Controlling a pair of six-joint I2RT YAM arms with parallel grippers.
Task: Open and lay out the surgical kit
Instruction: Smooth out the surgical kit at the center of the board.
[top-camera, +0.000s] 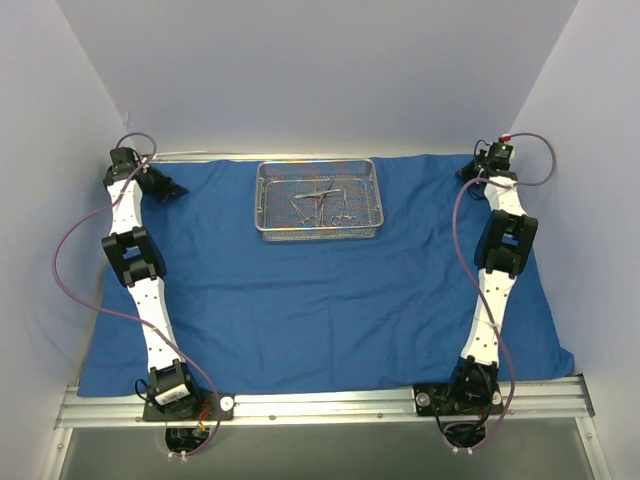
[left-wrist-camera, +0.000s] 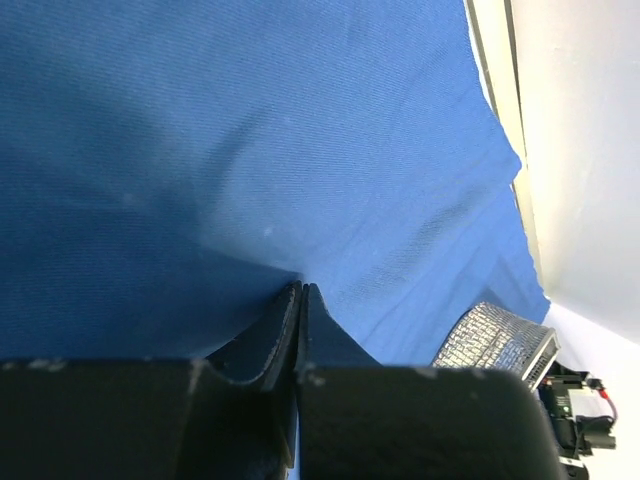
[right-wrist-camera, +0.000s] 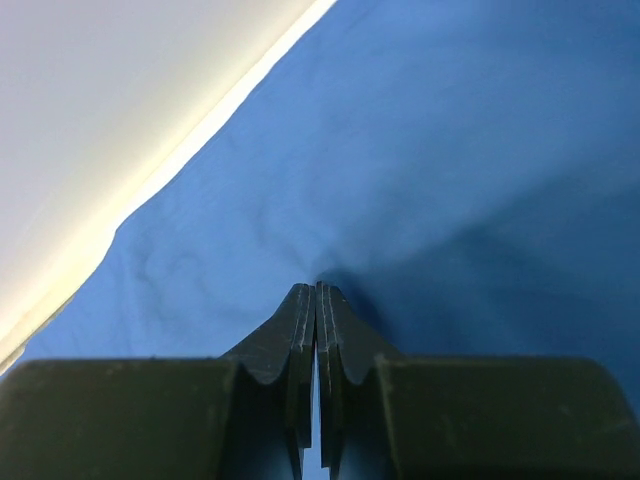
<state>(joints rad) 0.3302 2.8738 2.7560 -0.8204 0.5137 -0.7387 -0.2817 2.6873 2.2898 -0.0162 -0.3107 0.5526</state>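
Note:
The royal-blue cloth wrap (top-camera: 330, 300) lies spread flat over the table. The silver wire-mesh tray (top-camera: 318, 163) sits on it at the back centre, with several thin steel ring-handled instruments (top-camera: 320, 205) inside. My left gripper (top-camera: 168, 187) is at the cloth's far left corner. In the left wrist view it (left-wrist-camera: 300, 288) is shut, and the cloth (left-wrist-camera: 250, 130) puckers at its tips. My right gripper (top-camera: 467, 172) is at the far right corner. In the right wrist view it (right-wrist-camera: 316, 286) is shut, and the cloth (right-wrist-camera: 450, 150) creases at its tips. The tray's corner (left-wrist-camera: 495, 340) also shows in the left wrist view.
White walls close in the back and both sides. A pale strip of table edge (left-wrist-camera: 495, 60) runs beside the cloth's far edge and also shows in the right wrist view (right-wrist-camera: 190, 150). An aluminium rail (top-camera: 320, 405) carrying both arm bases crosses the near edge.

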